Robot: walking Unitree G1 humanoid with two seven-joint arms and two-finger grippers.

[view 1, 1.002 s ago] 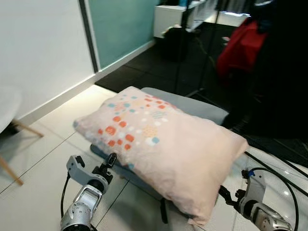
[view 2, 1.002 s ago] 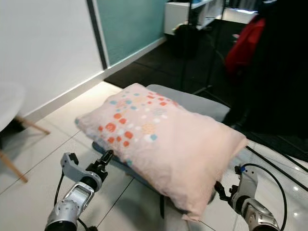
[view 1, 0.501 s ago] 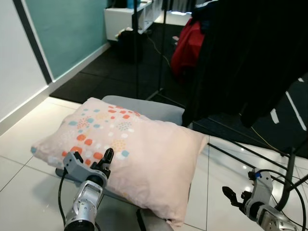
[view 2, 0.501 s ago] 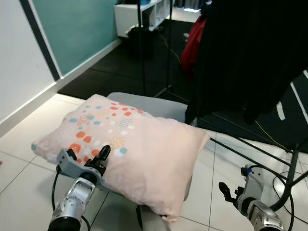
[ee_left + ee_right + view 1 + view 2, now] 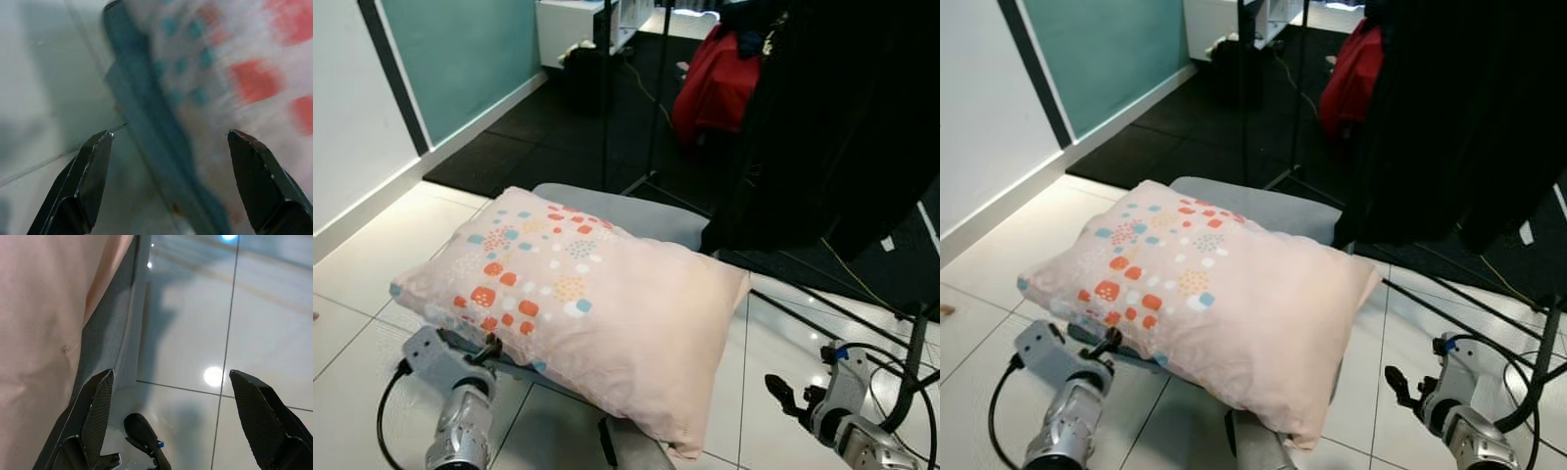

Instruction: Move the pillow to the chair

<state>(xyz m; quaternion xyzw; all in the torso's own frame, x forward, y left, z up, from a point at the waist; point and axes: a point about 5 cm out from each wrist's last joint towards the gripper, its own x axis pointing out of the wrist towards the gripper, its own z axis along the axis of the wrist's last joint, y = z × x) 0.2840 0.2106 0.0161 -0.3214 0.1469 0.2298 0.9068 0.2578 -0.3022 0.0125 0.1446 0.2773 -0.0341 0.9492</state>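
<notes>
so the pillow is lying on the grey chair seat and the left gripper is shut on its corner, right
Not quite. The pillow does lie on the grey chair seat, but the left gripper is open beside its corner, holding nothing. The left wrist view shows its fingers spread wide.

Pillow (image 5: 582,299) on chair (image 5: 636,215); left gripper (image 5: 487,350) at its left edge, right gripper (image 5: 783,394) right.

Pillow (image 5: 234,83) blurred (chair (image 5: 146,132) perhaps too).
</notes>
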